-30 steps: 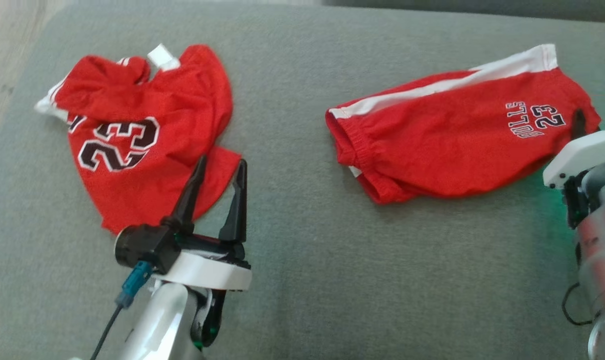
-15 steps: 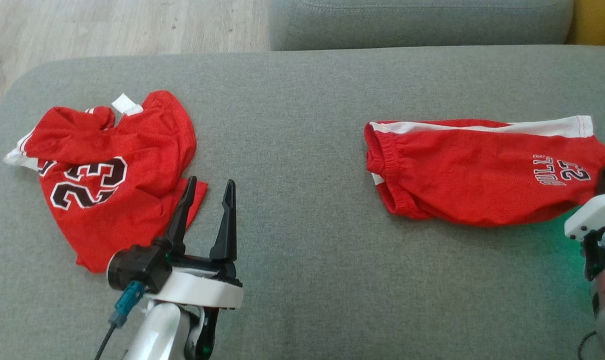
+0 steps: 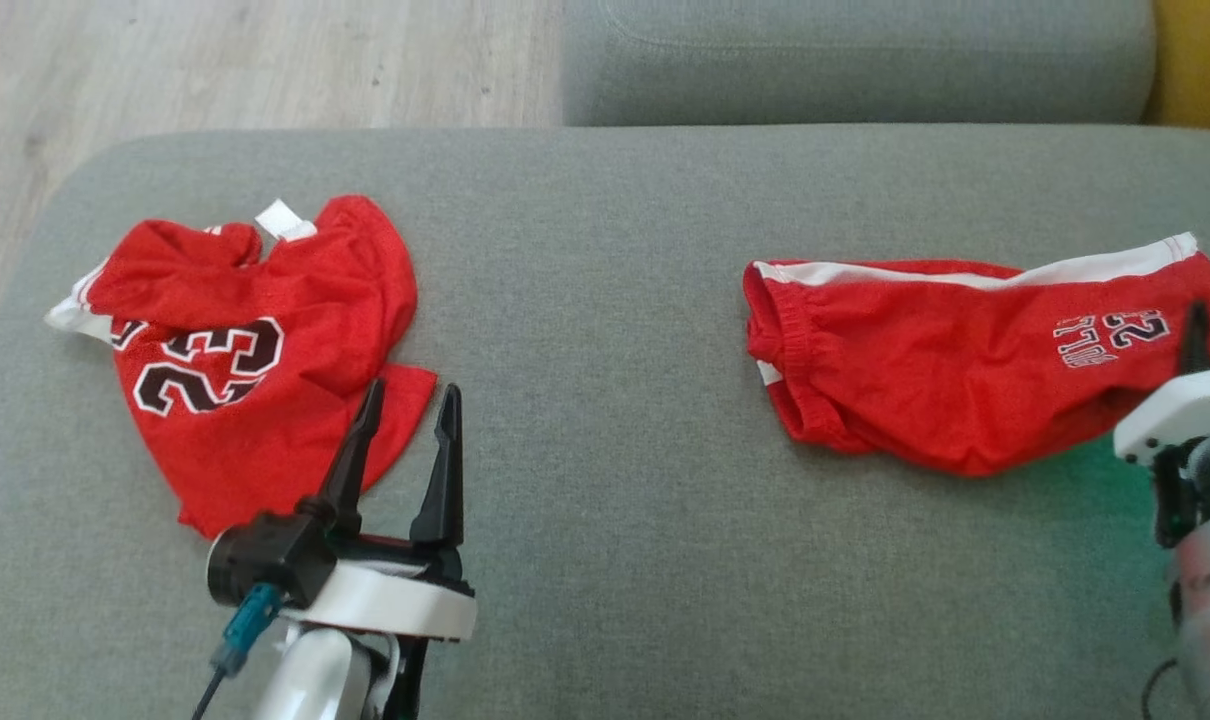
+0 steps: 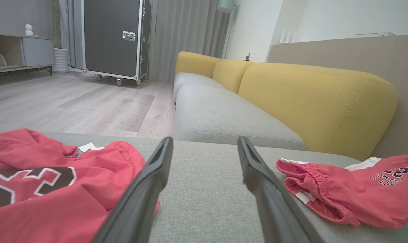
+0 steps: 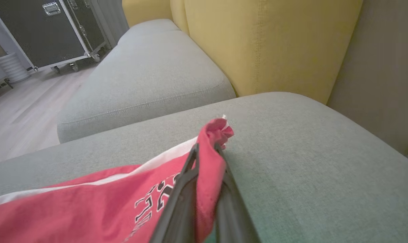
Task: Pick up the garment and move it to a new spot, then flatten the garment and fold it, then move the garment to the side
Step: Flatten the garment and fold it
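Since a second ago the red shorts (image 3: 925,380) have swung round. Our left gripper (image 3: 413,390) gapes empty at 7 o'clock on the grey cushion (image 3: 605,250), the red jersey (image 3: 255,330) at its 11. At 3 o'clock our right gripper (image 3: 1194,325) pinches the shorts' hem, fabric trailing toward its 9.

The right gripper (image 5: 206,147), jaws pinched on the shorts (image 3: 925,370), is swinging their leg end round, narrowing the white stripe (image 3: 965,275). The head camera is tilting up, revealing floor (image 3: 265,60).
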`<state>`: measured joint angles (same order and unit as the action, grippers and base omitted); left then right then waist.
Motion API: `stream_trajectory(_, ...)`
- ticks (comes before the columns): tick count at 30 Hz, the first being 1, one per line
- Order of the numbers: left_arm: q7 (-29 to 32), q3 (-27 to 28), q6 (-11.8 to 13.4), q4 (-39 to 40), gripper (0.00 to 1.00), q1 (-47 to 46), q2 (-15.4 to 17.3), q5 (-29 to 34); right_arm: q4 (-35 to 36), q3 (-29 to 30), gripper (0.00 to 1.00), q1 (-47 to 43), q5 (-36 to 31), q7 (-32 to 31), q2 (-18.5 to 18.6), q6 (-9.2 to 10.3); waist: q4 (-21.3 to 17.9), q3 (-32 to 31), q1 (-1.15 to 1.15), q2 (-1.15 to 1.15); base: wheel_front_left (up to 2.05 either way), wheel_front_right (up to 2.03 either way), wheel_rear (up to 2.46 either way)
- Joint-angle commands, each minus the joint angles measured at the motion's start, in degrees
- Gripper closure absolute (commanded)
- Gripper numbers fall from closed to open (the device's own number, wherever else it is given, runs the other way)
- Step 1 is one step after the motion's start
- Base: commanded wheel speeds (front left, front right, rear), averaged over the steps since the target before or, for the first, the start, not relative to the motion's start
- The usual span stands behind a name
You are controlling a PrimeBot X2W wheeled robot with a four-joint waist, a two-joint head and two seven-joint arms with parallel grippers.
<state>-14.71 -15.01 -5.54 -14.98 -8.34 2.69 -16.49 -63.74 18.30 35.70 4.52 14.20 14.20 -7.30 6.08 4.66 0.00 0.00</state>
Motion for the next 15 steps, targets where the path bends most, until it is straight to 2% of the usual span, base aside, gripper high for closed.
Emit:
stream_trajectory(1,-0.29,2.05,-0.06,1.51,0.0,-0.92,0.19,0.65,2.96,-2.47,1.0,0.55,0.7,0.76,-0.4,-0.19,0.39,-0.7,0.0,0.0,0.0,0.0,0.0)
stream_trajectory(7,-0.29,2.28,-0.05,1.29,0.0,-0.31,0.19,0.57,7.54,-7.31,1.0,-0.03,3.24,0.78,-3.0,-0.19,0.81,-1.92,0.0,0.0,0.0,0.0,0.0)
stream_trajectory(15,-0.29,2.54,-0.02,1.22,0.0,-0.07,0.19,0.42,11.95,-18.46,1.0,-1.07,7.7,0.79,-6.61,-0.19,1.25,-2.69,0.0,0.0,0.0,0.0,0.0)
